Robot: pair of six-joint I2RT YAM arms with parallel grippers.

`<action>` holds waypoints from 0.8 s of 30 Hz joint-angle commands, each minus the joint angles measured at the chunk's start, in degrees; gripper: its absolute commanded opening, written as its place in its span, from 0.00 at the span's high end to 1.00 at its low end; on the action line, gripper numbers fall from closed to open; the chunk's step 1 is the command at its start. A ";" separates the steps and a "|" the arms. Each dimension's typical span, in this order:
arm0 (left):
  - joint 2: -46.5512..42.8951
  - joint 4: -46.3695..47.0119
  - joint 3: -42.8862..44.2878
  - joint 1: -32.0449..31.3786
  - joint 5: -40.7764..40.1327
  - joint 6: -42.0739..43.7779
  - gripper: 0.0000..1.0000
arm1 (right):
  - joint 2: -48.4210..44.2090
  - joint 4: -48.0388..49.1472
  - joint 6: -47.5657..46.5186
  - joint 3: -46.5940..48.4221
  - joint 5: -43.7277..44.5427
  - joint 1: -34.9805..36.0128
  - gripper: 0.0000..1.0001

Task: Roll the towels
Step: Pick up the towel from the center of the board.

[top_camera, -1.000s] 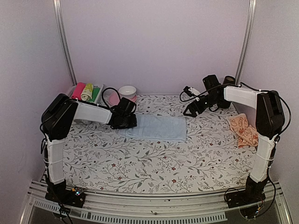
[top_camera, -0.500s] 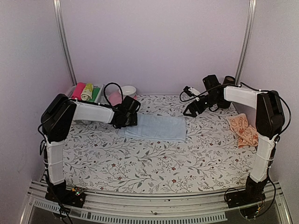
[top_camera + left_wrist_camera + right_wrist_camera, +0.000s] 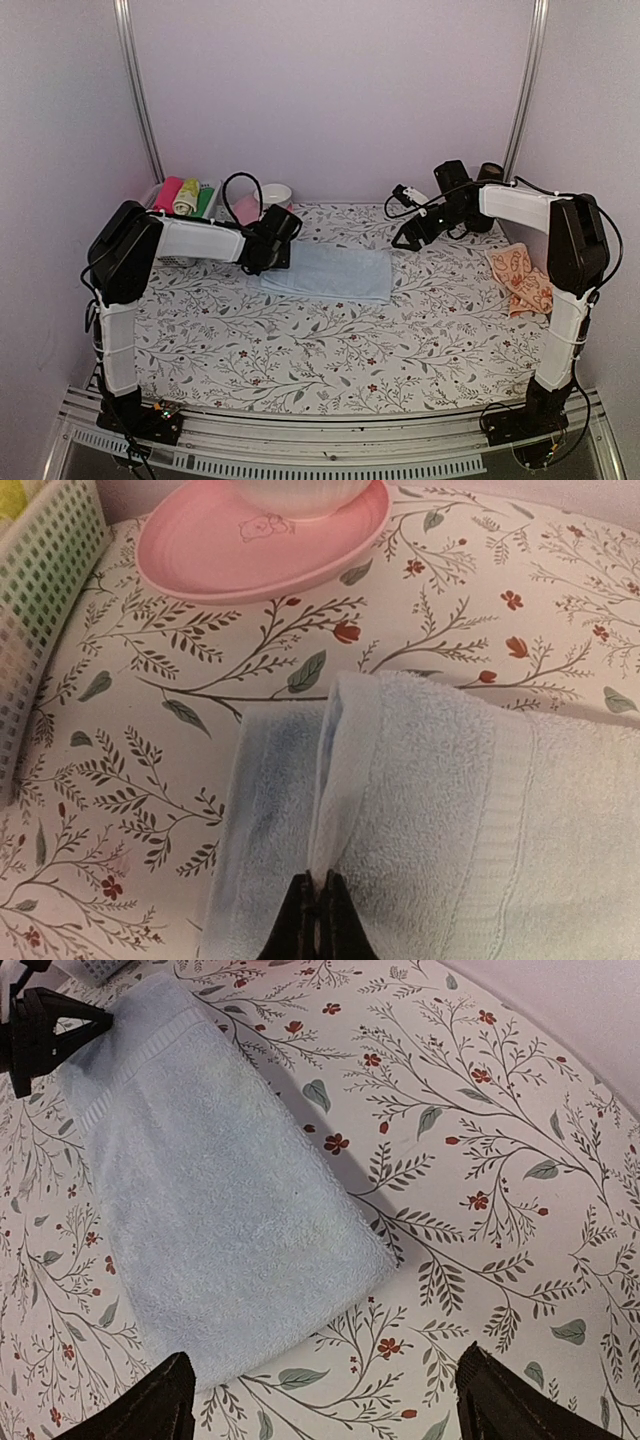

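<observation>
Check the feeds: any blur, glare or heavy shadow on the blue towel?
Top external: soft even light, blue towel glare-free. Left wrist: sharp; shadow beside the fold pinched by the left pincer. Right wrist: sharp; soft shadow along the towel's edge, right pincer open.

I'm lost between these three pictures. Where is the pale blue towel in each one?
Top external: the blue towel lies flat, centre-left.
Left wrist: it fills the lower right, one edge pinched.
Right wrist: it runs from upper left to centre.
Shared landmark: the black left gripper shut on the towel's end, at top left in the right wrist view.
</observation>
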 commanded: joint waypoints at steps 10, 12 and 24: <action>-2.06 -1.08 5.97 -2.82 -6.91 7.38 1.00 | 1.51 -0.28 -0.31 0.04 -0.86 -0.20 0.09; -1.70 -1.53 6.70 -3.29 -8.31 7.90 1.00 | 1.42 -0.38 -0.35 0.04 -0.82 -0.22 0.09; -1.89 -3.39 12.53 -8.48 -18.82 12.51 1.00 | 1.59 -0.35 -0.35 0.04 -0.76 -0.19 0.09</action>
